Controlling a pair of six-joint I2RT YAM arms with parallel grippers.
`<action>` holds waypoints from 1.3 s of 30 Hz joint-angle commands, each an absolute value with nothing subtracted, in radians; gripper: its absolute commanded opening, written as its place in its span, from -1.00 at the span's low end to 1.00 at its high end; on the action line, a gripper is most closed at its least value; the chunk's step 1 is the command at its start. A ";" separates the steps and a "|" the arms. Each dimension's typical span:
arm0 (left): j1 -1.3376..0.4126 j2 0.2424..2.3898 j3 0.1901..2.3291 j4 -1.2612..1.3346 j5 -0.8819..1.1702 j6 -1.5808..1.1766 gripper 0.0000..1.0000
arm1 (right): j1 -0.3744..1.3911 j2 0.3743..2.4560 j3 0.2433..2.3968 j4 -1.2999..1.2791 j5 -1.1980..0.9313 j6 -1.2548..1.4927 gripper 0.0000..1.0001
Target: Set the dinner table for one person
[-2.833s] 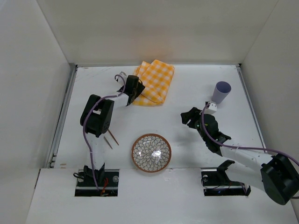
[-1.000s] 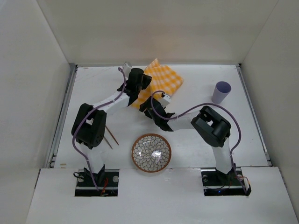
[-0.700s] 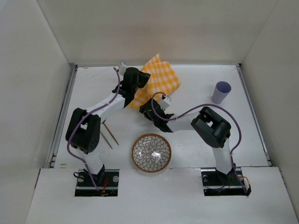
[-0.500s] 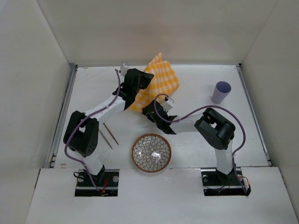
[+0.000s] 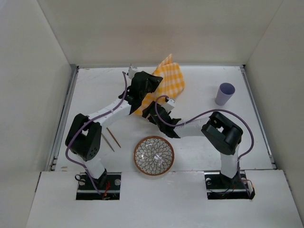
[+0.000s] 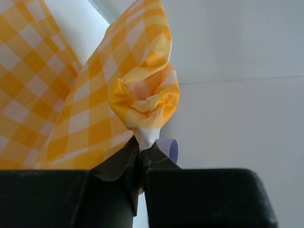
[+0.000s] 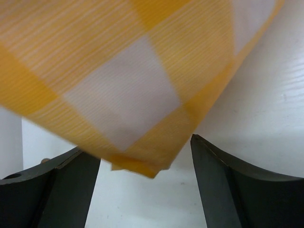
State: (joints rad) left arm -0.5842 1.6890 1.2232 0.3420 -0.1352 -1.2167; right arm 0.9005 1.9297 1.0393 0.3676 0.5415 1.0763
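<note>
The yellow-and-white checked cloth (image 5: 170, 80) hangs lifted off the white dinner table (image 5: 199, 80) at the back centre. My left gripper (image 5: 150, 86) is shut on a bunched pinch of it; in the left wrist view the jaws (image 6: 142, 145) meet on the cloth (image 6: 95, 95). My right gripper (image 5: 148, 109) is open just below, at the cloth's lower corner. In the right wrist view that corner (image 7: 142, 164) dangles between the spread fingers (image 7: 213, 180) without touching them. A patterned bowl (image 5: 153, 155) sits at the near centre.
A purple cup (image 5: 224, 93) stands at the right, also seen in the left wrist view (image 6: 170, 149). Two wooden chopsticks (image 5: 113, 140) lie left of the bowl. White walls border the table on three sides.
My right arm swung from beside the cup over to the cloth. The left gripper raised the cloth and drifted right. The right gripper's jaws spread wider under the hanging corner.
</note>
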 commanded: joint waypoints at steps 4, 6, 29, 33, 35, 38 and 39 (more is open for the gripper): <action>-0.597 1.626 1.233 0.394 -0.135 -1.235 -0.98 | 0.923 1.971 1.130 0.388 0.548 1.103 0.58; -0.594 1.608 1.223 0.396 -0.137 -1.232 -0.98 | 0.917 1.982 1.153 0.365 0.546 1.129 0.46; -0.424 1.543 1.199 0.413 -0.114 -1.218 -0.98 | 0.825 1.683 1.009 0.272 0.741 0.867 -0.82; -0.369 1.630 1.357 0.381 -0.060 -1.238 -0.99 | 0.678 1.514 1.038 0.259 0.686 0.637 -0.83; -0.340 1.663 1.458 0.338 -0.009 -1.268 -1.00 | 0.601 1.436 1.129 0.197 0.646 0.488 -0.83; -0.315 1.628 1.490 0.333 0.012 -1.272 -1.00 | 0.550 1.370 1.242 0.155 0.602 0.274 -0.83; -0.311 1.603 1.467 0.342 0.011 -1.267 -1.00 | 0.548 1.359 1.261 0.150 0.586 0.218 -0.83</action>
